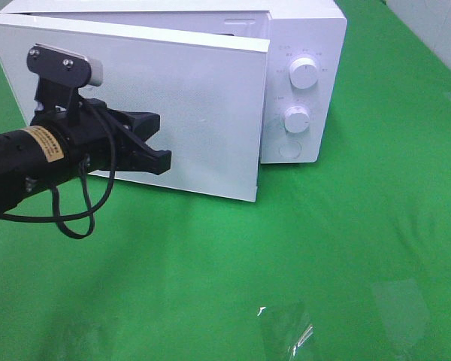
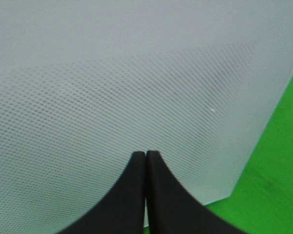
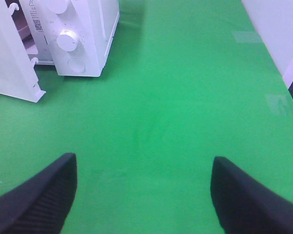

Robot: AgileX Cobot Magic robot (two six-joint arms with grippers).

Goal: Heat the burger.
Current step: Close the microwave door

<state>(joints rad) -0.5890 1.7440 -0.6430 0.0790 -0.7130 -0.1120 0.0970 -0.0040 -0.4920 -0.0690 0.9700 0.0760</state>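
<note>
1. Left wrist view: the left hand is clenched, its two black fingers pressed flat together with nothing between them. The tips point at the dotted white outer face of the microwave door. Whether they touch it I cannot tell.
2. Exterior high view: the white microwave stands at the far side of the green worktop. Its door is swung partly open, so the free edge stands out in front of the control panel. The left hand is in front of the door's outer face, on the half away from that panel.
3. On the panel sit an upper knob, a lower knob and a round button below them.
4. Right wrist view: the right hand is released, fingers spread wide and grasping nothing. It hangs over bare worktop, well apart from the microwave, on the panel side.
5. No view shows the burger itself. Through the gap between door and panel, a pinkish curved edge shows inside the microwave; what it is I cannot tell. It lies behind the door from the left hand and far from the right hand.
</note>
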